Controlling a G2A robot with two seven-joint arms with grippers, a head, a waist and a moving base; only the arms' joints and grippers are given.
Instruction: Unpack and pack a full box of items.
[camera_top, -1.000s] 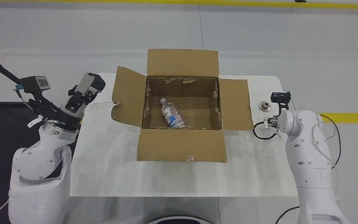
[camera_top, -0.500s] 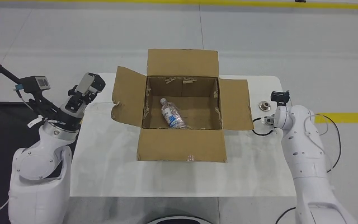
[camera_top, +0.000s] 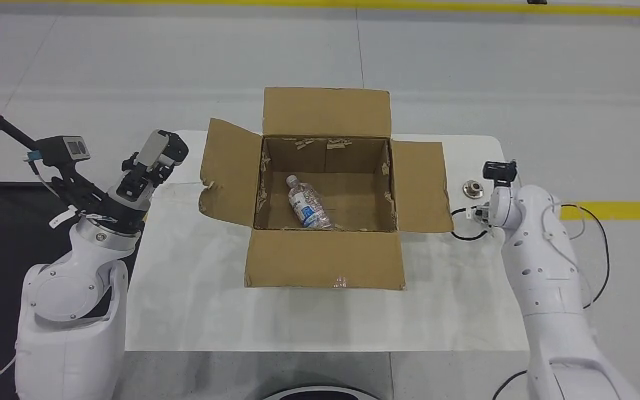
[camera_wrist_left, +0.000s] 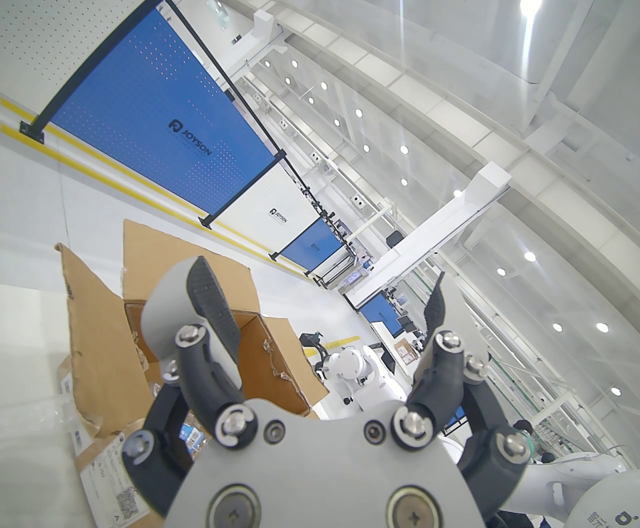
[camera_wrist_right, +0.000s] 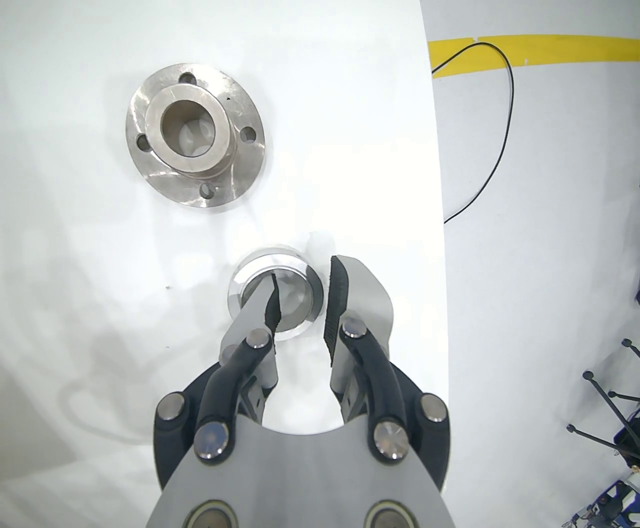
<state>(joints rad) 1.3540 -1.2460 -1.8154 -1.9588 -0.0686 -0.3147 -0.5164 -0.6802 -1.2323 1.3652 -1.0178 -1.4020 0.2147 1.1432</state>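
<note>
An open cardboard box (camera_top: 325, 262) stands mid-table with a clear plastic bottle (camera_top: 308, 203) lying inside. Right of the box a metal flange (camera_top: 468, 187) (camera_wrist_right: 195, 137) rests on the white table. Close to it sits a smaller shiny metal ring (camera_wrist_right: 295, 260). My right gripper (camera_wrist_right: 305, 270) hangs low over that ring, open, one finger inside the bore and the other just outside the rim. My left gripper (camera_wrist_left: 320, 272) (camera_top: 160, 150) is at the table's left edge, tilted upward, open and empty. Past it is the box (camera_wrist_left: 100, 350).
The box's four flaps lie spread outward. The table's right edge (camera_wrist_right: 432, 200) runs close beside the ring, with a black cable (camera_wrist_right: 502, 135) on the floor beyond. White tabletop lies bare in front of the box.
The right arm has shifted slightly inward toward the table, near the flange. The left arm, box and bottle have not moved.
</note>
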